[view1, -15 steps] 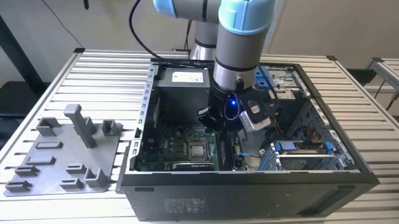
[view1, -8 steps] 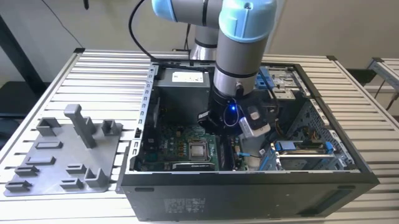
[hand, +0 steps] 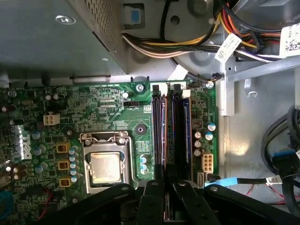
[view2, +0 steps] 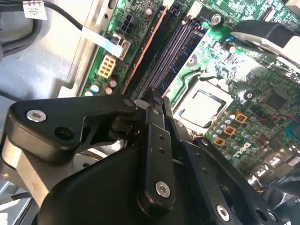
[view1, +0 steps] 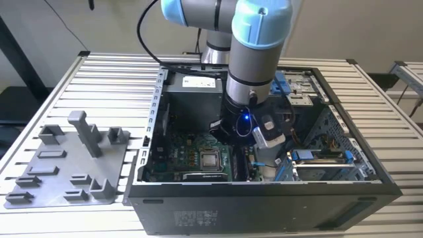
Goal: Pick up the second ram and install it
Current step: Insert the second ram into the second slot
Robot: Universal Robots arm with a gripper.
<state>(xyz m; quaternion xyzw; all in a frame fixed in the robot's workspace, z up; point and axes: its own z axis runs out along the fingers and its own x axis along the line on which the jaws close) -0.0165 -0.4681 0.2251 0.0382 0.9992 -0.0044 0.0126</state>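
My gripper [view1: 239,141] reaches down inside the open computer case [view1: 264,193], over the memory slots of the green motherboard [hand: 117,103]. The second ram [hand: 162,131], a long thin dark stick with a coppery edge, stands on edge in the slots [view2: 146,51] beside the square silver chip [hand: 105,168]. In both wrist views its near end runs in under my fingertips. The gripper [hand: 165,185] is shut with the stick's thin edge between the black fingers [view2: 157,140]. Another dark stick [hand: 180,131] sits in a neighbouring slot.
A grey power supply box [hand: 47,42] and a bundle of coloured cables [hand: 154,44] lie beyond the slots. Drive bays [view1: 324,158] fill the case on the exterior view's right. A grey fixture plate [view1: 66,168] with a tall post [view1: 84,131] sits outside the case on the exterior view's left.
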